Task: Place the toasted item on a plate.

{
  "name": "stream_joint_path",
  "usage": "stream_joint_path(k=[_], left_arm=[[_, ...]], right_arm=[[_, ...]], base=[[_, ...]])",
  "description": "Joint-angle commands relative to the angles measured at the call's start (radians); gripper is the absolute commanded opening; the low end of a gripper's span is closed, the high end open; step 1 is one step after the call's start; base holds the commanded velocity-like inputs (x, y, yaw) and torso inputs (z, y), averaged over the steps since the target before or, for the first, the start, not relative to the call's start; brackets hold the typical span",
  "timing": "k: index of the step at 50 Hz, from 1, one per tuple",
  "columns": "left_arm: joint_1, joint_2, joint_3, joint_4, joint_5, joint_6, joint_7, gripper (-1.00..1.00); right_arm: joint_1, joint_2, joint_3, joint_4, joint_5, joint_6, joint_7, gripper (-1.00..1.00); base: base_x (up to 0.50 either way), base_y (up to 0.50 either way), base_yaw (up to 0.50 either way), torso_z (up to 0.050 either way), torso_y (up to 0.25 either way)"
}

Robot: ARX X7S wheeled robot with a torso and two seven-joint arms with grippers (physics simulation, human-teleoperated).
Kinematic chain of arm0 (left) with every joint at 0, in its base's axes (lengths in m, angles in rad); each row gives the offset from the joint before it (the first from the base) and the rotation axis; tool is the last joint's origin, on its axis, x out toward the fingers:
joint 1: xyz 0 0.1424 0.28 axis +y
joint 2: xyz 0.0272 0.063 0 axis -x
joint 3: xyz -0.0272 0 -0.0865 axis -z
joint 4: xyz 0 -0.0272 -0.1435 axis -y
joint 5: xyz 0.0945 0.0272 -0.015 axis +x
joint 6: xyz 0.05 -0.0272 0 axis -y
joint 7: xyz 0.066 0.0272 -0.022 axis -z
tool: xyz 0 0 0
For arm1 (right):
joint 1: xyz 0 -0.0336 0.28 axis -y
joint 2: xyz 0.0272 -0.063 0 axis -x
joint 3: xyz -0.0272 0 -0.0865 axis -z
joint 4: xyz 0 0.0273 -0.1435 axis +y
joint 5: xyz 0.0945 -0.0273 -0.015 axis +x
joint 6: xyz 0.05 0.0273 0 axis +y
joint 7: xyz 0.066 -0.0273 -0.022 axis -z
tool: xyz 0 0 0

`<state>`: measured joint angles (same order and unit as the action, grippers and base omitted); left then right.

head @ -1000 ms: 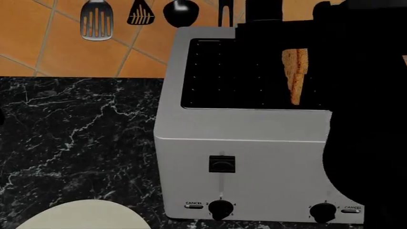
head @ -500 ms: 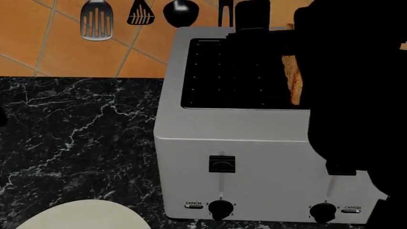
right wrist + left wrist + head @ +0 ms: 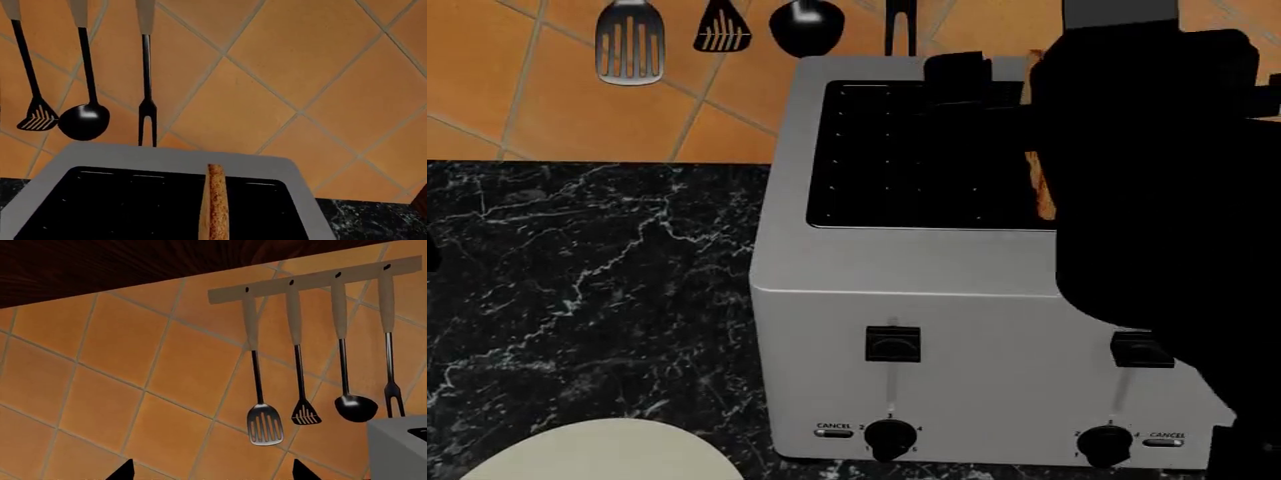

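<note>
The toast (image 3: 215,205) stands on edge in the black top of the silver toaster (image 3: 167,159). In the head view only a thin orange strip of the toast (image 3: 1042,190) shows beside my black right arm. My right gripper (image 3: 1034,90) hangs over that slot as a dark mass. Its fingers do not show in the right wrist view. The cream plate (image 3: 601,452) lies on the counter at the near left, in front of the toaster (image 3: 908,300). My left gripper (image 3: 211,475) faces the tiled wall, its fingertips (image 3: 123,472) wide apart with nothing between them.
Several black utensils (image 3: 627,45) hang on the orange tiled wall behind the toaster, on a wooden rail (image 3: 313,280). The counter (image 3: 587,290) is black marble. The toaster front carries two levers (image 3: 893,344) and two dials (image 3: 890,437).
My right arm has moved up and to the left over the toaster, covering most of the toast. The toaster's right lever now shows below the arm.
</note>
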<state>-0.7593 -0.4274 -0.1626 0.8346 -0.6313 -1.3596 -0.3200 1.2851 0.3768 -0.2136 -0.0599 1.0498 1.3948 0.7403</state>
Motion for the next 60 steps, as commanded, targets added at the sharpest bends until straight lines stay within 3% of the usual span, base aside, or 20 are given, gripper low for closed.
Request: stream_joint_path(k=[1,33,59,60], left_arm=[[0.008,-0.003,0.002,-0.002,-0.006,0.006,-0.006,1.0],[0.0,-0.013,-0.006,0.0,-0.036,0.001,-0.021,1.0],[0.003,-0.022,-0.015,0.007,-0.06,-0.003,-0.035,1.0],[0.0,-0.022,-0.014,0.006,-0.06,-0.003,-0.036,1.0]], right_arm=[[0.009,0.009,-0.072,0.094,-0.052,-0.065,-0.06,1.0],[0.067,-0.024,-0.207,0.34,-0.168,-0.207,-0.21,1.0],[0.035,-0.029,-0.218,0.379,-0.175,-0.222,-0.202,1.0],[0.035,-0.029,-0.216,0.376,-0.169,-0.218,-0.204,-1.0]], base=[[0.0,0.0,0.0,0.0,0.0],[0.0,0.0,0.0,0.0,0.0],[0.0,0.0,0.0,0.0,0.0],[0.0,0.0,0.0,0.0,0.0]])
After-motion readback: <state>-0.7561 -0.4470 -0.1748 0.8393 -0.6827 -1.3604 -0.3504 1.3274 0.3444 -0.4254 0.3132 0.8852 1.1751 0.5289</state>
